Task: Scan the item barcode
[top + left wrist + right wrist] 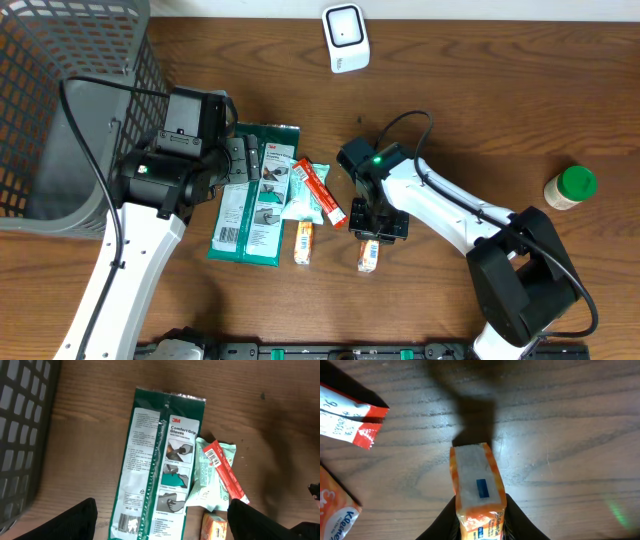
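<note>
From overhead, a small glossy orange packet lies on the wood-grain bench just under the right jaws; a white rounded scanner stands well beyond them. Left wrist: the left jaws hang spread wide over a flat green glove pack, a crinkled pale tissue pack and red stick alongside. Right wrist: the right jaws pinch the orange packet's sides.

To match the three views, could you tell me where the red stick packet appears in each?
Overhead: red stick packet at centre, slanting.
Left wrist: the packet lies right of centre.
Right wrist: only its end, top left.
Shared landmark: loose orange packet near its lower end.
</note>
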